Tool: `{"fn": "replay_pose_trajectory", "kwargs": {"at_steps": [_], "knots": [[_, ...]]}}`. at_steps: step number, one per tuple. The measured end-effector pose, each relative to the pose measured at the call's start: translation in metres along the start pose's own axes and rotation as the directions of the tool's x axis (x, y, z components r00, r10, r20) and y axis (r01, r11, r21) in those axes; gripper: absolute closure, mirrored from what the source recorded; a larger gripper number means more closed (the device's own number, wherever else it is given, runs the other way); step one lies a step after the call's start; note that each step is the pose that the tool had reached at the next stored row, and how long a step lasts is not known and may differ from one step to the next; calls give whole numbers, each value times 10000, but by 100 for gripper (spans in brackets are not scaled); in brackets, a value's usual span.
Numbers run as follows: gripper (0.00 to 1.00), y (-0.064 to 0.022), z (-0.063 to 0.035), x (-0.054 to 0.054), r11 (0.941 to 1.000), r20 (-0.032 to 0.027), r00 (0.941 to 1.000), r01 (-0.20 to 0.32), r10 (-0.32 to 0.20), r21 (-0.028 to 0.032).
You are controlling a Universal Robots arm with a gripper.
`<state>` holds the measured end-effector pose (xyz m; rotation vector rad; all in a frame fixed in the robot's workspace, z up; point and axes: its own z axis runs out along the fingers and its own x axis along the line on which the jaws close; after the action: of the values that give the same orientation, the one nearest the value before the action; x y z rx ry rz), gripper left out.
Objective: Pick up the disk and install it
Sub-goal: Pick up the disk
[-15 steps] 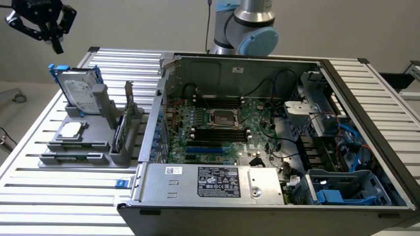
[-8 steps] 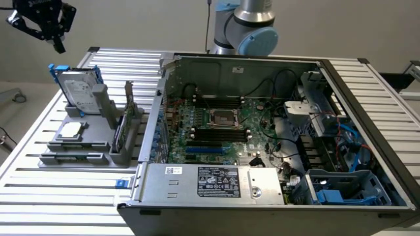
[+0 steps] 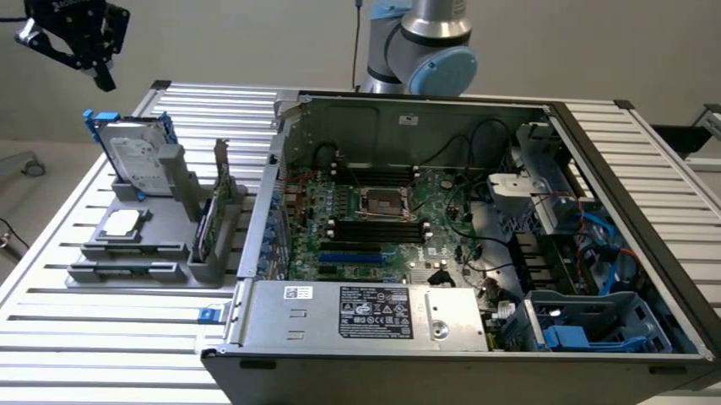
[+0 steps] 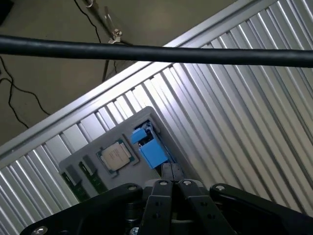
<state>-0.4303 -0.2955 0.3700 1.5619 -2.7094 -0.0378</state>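
We logged the hand [image 3: 101,76] high at the exterior view's left, fingers pressed together and empty, above the ribbed worktop [image 3: 101,337]. Below it the disk [image 3: 135,160] stood on edge in the grey holder [image 3: 124,270], well apart from the hand. The open computer case [image 3: 406,118] lay further right.
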Motion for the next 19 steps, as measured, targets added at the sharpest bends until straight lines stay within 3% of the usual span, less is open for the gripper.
{"fn": "replay_pose_trajectory", "kwargs": {"at_steps": [5,10,14,19], "knots": [[89,1,-1,1,9959,-21,9959,902,-902,13],[89,1,-1,0,9835,-49,9835,1809,-1809,11],[89,1,-1,0,9680,-72,9680,2510,-2510,8],[89,1,-1,0,9410,-98,9409,3385,-3385,1]]}}
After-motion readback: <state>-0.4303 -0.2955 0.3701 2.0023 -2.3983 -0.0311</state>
